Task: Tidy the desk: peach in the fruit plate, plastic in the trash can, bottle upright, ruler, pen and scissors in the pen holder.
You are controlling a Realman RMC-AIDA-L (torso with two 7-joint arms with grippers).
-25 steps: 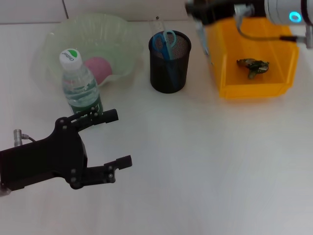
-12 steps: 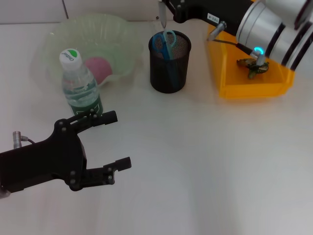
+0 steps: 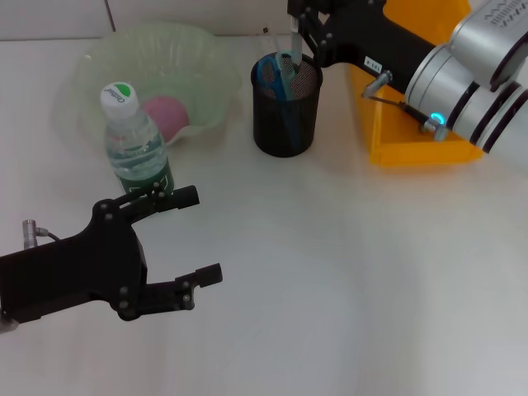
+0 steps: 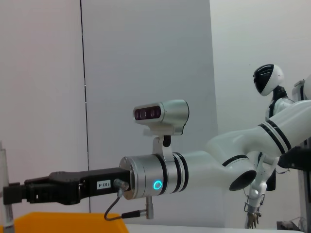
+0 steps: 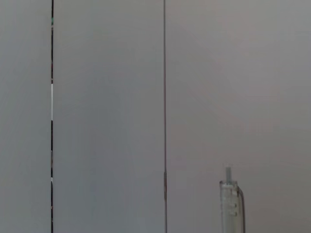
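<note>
My right gripper (image 3: 302, 23) is shut on a clear pen (image 3: 294, 45) and holds it upright over the black mesh pen holder (image 3: 285, 111), with the pen's lower end at the rim. The pen also shows in the right wrist view (image 5: 231, 206) and in the left wrist view (image 4: 6, 194). Blue-handled scissors (image 3: 271, 70) stand in the holder. The water bottle (image 3: 136, 148) stands upright. The pink peach (image 3: 165, 114) lies in the green fruit plate (image 3: 206, 58). My left gripper (image 3: 196, 235) is open and empty at the front left.
The yellow trash bin (image 3: 412, 140) stands at the back right, largely covered by my right arm; its contents are hidden. The bottle stands just behind my left gripper. The white table (image 3: 346, 272) stretches across the front right.
My right arm has swung left, bringing the pen from beside the bin to over the pen holder's rim. The left arm has not moved.
</note>
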